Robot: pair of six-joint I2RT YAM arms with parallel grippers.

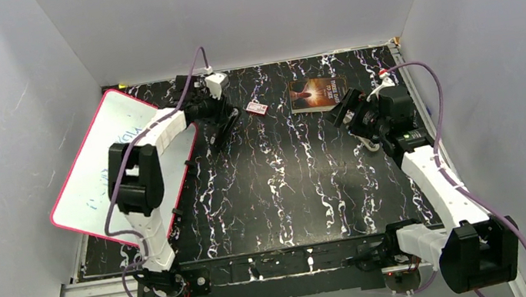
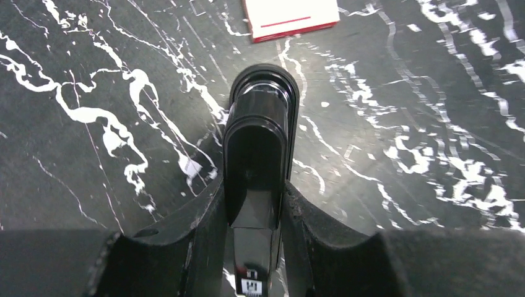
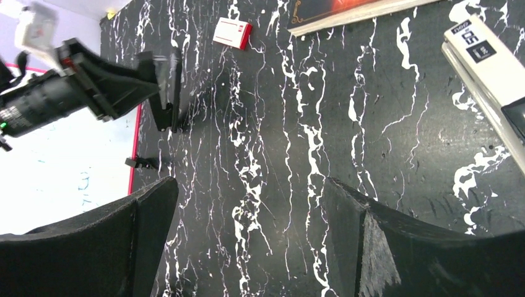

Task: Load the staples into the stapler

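Stapler [image 2: 260, 136], glossy black, rounded nose, clenched in left gripper [image 2: 255, 207], right gripper [image 3: 251, 195] released

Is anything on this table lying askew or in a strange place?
Yes: the whiteboard at the left lies slanted to the table's edges and reaches past the black tabletop toward the wall. Nothing looks spilled or damaged.
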